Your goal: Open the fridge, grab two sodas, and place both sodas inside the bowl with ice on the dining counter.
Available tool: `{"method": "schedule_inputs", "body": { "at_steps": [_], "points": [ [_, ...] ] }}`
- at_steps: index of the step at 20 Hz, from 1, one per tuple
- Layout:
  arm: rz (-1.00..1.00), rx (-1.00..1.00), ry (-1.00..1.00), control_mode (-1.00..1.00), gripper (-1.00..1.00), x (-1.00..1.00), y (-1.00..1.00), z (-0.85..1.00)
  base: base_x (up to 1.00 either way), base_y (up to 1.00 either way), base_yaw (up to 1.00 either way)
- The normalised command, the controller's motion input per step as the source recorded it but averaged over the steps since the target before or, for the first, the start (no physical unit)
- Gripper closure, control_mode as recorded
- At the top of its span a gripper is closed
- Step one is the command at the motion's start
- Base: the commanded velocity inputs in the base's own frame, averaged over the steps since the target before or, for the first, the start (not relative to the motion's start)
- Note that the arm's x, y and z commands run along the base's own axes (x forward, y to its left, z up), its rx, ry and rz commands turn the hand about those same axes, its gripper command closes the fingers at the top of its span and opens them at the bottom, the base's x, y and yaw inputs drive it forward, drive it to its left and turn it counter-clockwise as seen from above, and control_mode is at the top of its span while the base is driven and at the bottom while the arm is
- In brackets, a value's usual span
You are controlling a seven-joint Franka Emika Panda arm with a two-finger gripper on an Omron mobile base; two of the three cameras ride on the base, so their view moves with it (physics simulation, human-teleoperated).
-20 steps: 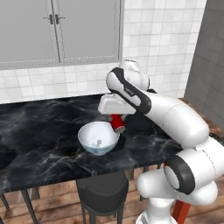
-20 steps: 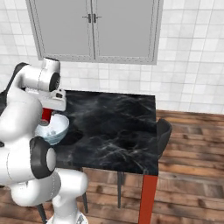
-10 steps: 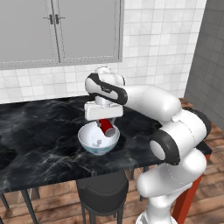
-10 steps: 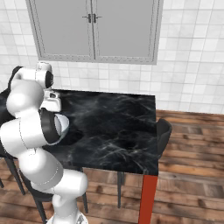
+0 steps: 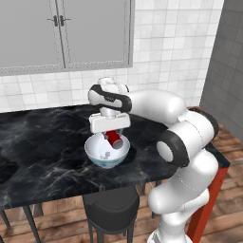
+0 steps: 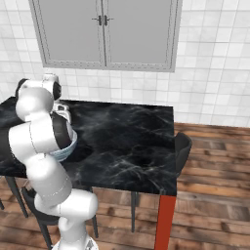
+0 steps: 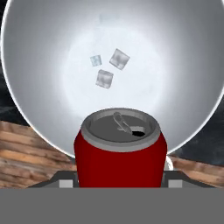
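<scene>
**Red can poised over the ice bowl**

Dining counter (image 5: 42, 156) carries the bowl (image 5: 107, 153) near its front edge. Gripper (image 5: 110, 124) clamps the red can (image 5: 114, 138) above the ice (three cubes). Can likely rigid, light, slick; hold mid-body.

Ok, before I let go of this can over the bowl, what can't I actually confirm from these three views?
- Bowl: in the right base view the arm blocks most of it; only a sliver of rim shows.
- Gap between can and bowl: cannot be judged from any view.
- Ice cubes: three visible; the can may hide others.
</scene>
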Motion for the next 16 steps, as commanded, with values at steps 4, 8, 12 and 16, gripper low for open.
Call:
{"method": "schedule_inputs", "body": {
  "at_steps": [4,8,12,16],
  "points": [
    [0.0,-0.04,0.0,-1.0,1.0,0.35,0.0,-0.25,0.0,0.0,0.0],
    [0.0,-0.04,0.0,-1.0,1.0,0.43,0.0,-0.19,0.0,0.0,0.0],
    [0.0,-0.02,0.01,-1.0,1.0,0.33,0.01,-0.2,0.0,0.0,0.0],
    [0.0,-0.02,0.06,-1.0,1.0,0.2,0.08,-0.24,0.0,0.0,0.0]
  ]
}}
